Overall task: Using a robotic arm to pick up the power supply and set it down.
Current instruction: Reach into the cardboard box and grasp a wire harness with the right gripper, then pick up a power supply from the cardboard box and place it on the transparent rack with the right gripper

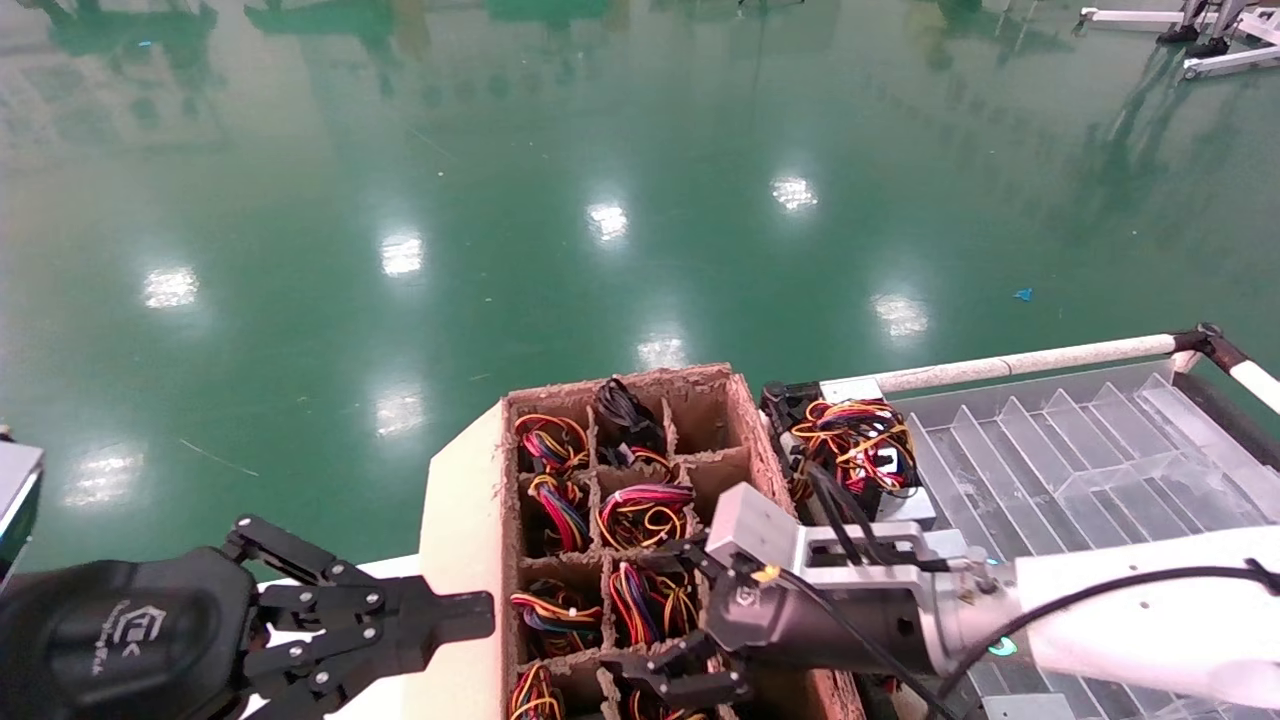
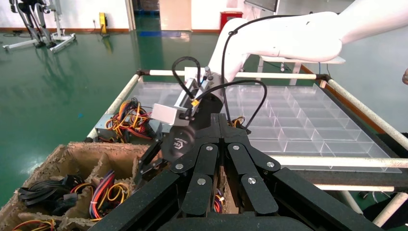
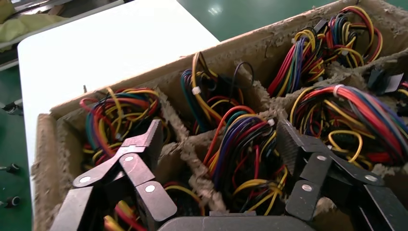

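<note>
The robotic arm's claw hangs over the brown pulp crate, its two black linkage fingers spread wide, straddling one compartment in the crate's middle column and gripping nothing. The power supply in that cell sits nose-down, so only its thick bundle of red, orange, yellow and purple wires shows; its metal body is hidden below the wire, as far as the right wrist view lets me judge.

My guess is that it will handle as a dense, rigid little box with a springy, slack top. The wire loops would squash and slide under the pads, so the hold should go past them onto the hard case sides. The fit in the cell looks snug, and the wires may snag on the ragged dividers on the way up.

The crate is rough moulded fibre, soft and crumbling at its edges. Just beside the crate, on the robotic arm's side, another unit lies on a clear ribbed plastic tray with smooth, glossy partitions. On the crate's opposite side the left claw is parked above the white counter, fingers together.
</note>
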